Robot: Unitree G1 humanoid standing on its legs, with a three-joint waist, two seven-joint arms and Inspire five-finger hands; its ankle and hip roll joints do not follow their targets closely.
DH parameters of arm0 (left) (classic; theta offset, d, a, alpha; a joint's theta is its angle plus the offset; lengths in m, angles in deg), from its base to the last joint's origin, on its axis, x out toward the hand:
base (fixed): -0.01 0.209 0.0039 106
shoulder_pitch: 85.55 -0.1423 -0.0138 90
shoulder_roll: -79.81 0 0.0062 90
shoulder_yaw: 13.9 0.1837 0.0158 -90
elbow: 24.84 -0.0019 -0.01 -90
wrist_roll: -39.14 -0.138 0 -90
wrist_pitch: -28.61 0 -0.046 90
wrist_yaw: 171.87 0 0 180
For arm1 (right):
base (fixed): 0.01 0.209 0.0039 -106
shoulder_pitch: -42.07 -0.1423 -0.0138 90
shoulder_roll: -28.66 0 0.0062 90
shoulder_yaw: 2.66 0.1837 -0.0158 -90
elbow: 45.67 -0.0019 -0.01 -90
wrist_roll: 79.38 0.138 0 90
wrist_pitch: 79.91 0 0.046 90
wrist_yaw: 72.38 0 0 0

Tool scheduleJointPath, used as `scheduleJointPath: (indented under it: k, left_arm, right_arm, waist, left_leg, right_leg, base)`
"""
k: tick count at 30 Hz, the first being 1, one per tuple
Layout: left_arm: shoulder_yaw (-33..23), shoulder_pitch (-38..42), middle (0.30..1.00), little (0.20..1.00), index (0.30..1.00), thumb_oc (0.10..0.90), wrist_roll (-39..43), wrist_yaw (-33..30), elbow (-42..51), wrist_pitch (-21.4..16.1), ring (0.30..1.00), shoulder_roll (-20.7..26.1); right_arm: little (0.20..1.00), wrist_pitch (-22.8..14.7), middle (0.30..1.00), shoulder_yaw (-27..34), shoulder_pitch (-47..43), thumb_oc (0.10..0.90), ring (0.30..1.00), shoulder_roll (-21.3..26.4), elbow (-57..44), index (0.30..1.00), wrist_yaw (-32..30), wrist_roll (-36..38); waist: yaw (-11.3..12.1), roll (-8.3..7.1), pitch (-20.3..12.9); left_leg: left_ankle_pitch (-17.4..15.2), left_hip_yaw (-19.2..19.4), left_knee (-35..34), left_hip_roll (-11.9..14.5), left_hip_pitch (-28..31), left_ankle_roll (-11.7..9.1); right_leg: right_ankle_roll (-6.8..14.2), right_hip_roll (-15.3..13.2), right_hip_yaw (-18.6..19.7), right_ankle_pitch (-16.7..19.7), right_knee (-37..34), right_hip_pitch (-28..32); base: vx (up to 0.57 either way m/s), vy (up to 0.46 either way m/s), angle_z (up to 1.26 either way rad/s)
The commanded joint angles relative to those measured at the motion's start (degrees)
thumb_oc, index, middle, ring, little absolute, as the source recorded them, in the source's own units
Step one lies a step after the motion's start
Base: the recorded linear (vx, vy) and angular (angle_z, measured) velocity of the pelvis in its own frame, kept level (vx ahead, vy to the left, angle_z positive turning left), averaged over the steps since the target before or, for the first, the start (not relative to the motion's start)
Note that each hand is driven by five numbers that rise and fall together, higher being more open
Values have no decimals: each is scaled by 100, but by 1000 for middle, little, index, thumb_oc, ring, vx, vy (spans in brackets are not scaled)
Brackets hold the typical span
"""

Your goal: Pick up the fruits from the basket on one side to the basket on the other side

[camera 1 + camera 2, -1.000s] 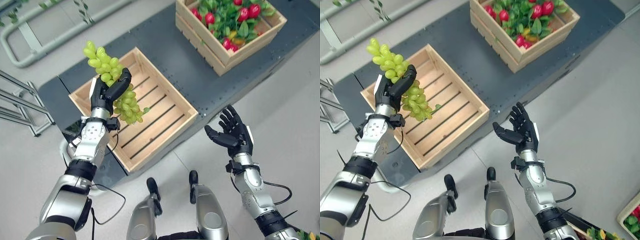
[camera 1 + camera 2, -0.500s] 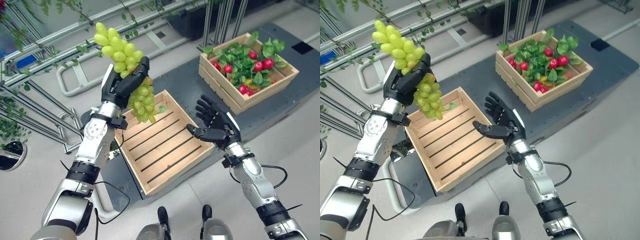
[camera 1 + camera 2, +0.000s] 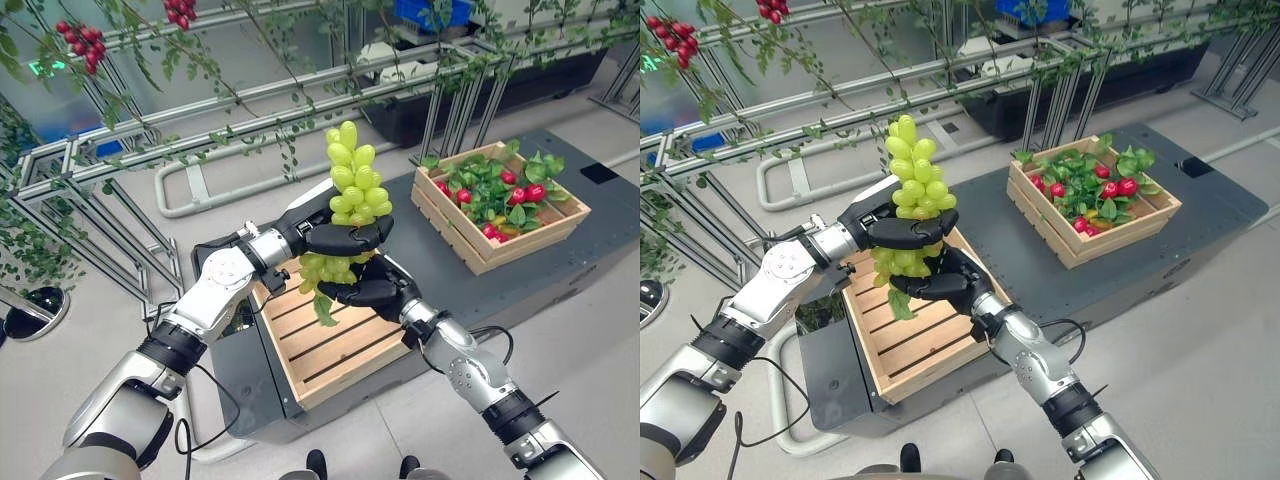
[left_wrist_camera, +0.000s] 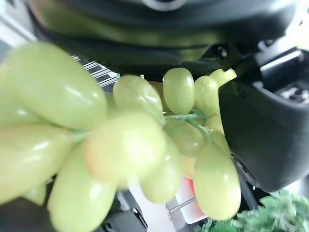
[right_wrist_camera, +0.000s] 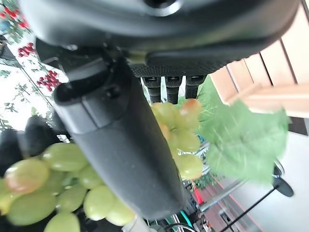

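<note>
While my dark left hand [image 3: 335, 235] is curled round the middle of the bunch of pale green grapes [image 3: 352, 190], that bunch stands upright in the air above the empty slatted wooden crate [image 3: 325, 345]; so the left eye view records it.
Item, same view: my dark right hand [image 3: 368, 292] sits just under the bunch's lower end with its fingers cupped toward it, touching or nearly so; I cannot tell whether it grips.
Item, right eye view: the wooden crate of red fruit and green leaves [image 3: 1095, 195] rests well apart on the dark grey platform [image 3: 1200, 215] that serves as counter.
Item, left wrist view: the grapes press against my palm, a thin green stem running among them.
Item, right wrist view: grapes and a green leaf [image 5: 239, 140] show past my thumb [image 5: 120, 145].
Handling, as I judge: light; smooth and rounded, so likely slippery; the whole is loose and swings on thin stems, and single grapes may pull off. Best taken round the thick middle with support beneath, not by one grape.
</note>
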Motion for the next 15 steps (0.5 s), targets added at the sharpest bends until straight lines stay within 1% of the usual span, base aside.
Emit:
scheduleJointPath:
  k: [1,4,10,15]
  left_arm:
    - [43,1169,300,300,300,400,160,-49,-223,-560,300,-134]
    - [148,1234,300,300,300,400,86,-17,-244,-542,300,-176]
    - [235,1319,300,300,300,400,76,-4,-289,-416,300,-257]
    - [172,1214,300,300,300,400,63,-144,-580,-273,300,-333]
  right_arm:
    - [900,-456,900,-15,-733,800,900,-393,-140,900,50,494]
    - [900,-463,900,-128,-904,800,900,-567,-141,900,-82,638]
    - [900,-577,900,-211,-1055,800,900,-713,-185,900,-175,794]
    - [900,-860,900,-183,-1077,800,900,-781,-265,900,-223,799]
  waist:
    - [66,14,-677]
    - [107,14,-712]
    - [138,11,-752]
    - [152,9,-769]
  left_leg:
    - [-506,-2,9,38,118,-132]
    - [-515,-32,9,40,134,-123]
    - [-511,-41,9,60,137,-122]
    - [-513,-43,9,79,155,-120]
  right_leg:
    - [-212,-259,-310,-171,12,211]
    - [-203,-262,-315,-169,12,230]
    - [-197,-265,-329,-175,12,242]
    - [-190,-268,-324,-180,12,251]
  base:
    - [0,0,0]
    - [0,0,0]
    - [12,-17,8]
    - [0,0,0]
